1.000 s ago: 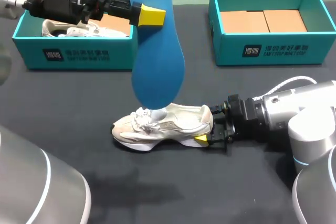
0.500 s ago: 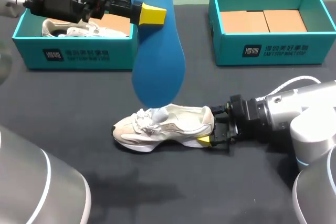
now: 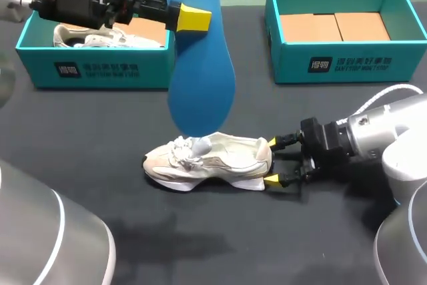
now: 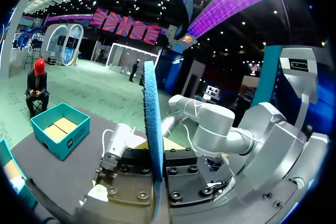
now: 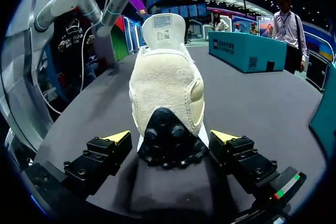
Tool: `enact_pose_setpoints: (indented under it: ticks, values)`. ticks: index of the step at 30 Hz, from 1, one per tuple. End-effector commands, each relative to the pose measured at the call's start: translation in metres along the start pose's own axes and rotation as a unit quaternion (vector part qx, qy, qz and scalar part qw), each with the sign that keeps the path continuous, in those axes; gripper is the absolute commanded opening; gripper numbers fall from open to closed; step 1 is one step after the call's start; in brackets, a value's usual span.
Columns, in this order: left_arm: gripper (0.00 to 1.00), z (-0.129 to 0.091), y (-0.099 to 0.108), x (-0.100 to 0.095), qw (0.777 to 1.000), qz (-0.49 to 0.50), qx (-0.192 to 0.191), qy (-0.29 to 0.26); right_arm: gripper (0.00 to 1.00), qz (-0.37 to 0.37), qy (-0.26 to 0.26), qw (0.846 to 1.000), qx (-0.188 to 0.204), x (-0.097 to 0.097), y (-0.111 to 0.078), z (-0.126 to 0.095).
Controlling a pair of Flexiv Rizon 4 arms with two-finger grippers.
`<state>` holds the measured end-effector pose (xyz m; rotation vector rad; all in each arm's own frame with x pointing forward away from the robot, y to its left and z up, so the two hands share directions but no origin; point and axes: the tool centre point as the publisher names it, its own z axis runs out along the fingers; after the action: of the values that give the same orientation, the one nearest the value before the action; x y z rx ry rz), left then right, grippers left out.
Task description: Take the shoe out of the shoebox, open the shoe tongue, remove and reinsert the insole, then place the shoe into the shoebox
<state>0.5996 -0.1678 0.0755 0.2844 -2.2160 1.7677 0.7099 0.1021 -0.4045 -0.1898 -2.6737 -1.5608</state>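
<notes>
- Your left gripper [image 3: 193,18] sat in the upper left of the head view, just left of centre, and its fingers were pinched together on the blue insole [image 3: 200,78].
- In the left wrist view that insole [image 4: 153,129] stood edge-on, right between the two finger blocks, so it looked properly clamped from both sides.
- The insole hung upright from the top of the frame. Its lower rounded end was in the air high above the shoe [image 3: 207,161], only overlapping it in the view by the laces.
- The shoe was a white sneaker that sat on its sole on the black table [image 3: 100,131] in the lower middle of the frame, toe to the left and heel to the right.
- Your right gripper [image 3: 273,161] was down at table level just right of the heel with its fingers spread apart.
- The right wrist view had the heel [image 5: 168,129] sitting between the two yellow tips with a gap on each side, so nothing was gripped there.
- The left shoebox [image 3: 93,71] was in the upper left with a second white shoe [image 3: 87,37] lying in it.
- The right shoebox [image 3: 333,65] was in the upper right with brown cardboard inserts [image 3: 333,28] on its floor.
</notes>
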Motion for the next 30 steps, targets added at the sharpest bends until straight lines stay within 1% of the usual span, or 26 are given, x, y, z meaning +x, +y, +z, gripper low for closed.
enact_pose_setpoints:
  ticks: [1, 5, 7, 8, 11, 14, 28, 30]
  values:
    - [0.0, 0.002, -0.001, -0.002, 1.0, 0.0, -0.001, 0.001, 1.0, 0.015, -0.001, 0.998, 0.068, 0.002, 0.009, -0.014]
    - [0.0, 0.002, -0.001, -0.002, 1.0, 0.0, -0.001, 0.001, 1.0, 0.03, -0.006, 0.993, 0.117, 0.004, 0.013, -0.023]
    - [0.0, 0.002, -0.001, -0.002, 1.0, 0.0, -0.001, 0.001, 1.0, 0.032, -0.008, 0.99, 0.134, 0.004, 0.015, -0.026]
    - [0.0, 0.002, -0.001, -0.002, 1.0, 0.0, -0.001, 0.001, 1.0, 0.035, -0.011, 0.988, 0.151, 0.005, 0.017, -0.029]
    - [0.0, 0.002, -0.001, -0.002, 1.0, 0.0, -0.001, 0.001, 1.0, 0.034, -0.021, 0.984, 0.175, 0.005, 0.023, -0.034]
    - [0.0, 0.002, -0.001, -0.002, 1.0, 0.0, -0.001, 0.001, 1.0, 0.028, -0.034, 0.973, 0.224, 0.006, 0.03, -0.038]
    - [0.0, 0.002, -0.001, -0.002, 1.0, 0.0, -0.001, 0.001, 1.0, 0.028, -0.034, 0.973, 0.224, 0.006, 0.03, -0.038]
    - [0.0, 0.002, -0.001, -0.002, 1.0, 0.0, -0.001, 0.001, 1.0, 0.042, -0.039, 0.966, 0.254, 0.004, 0.037, -0.033]
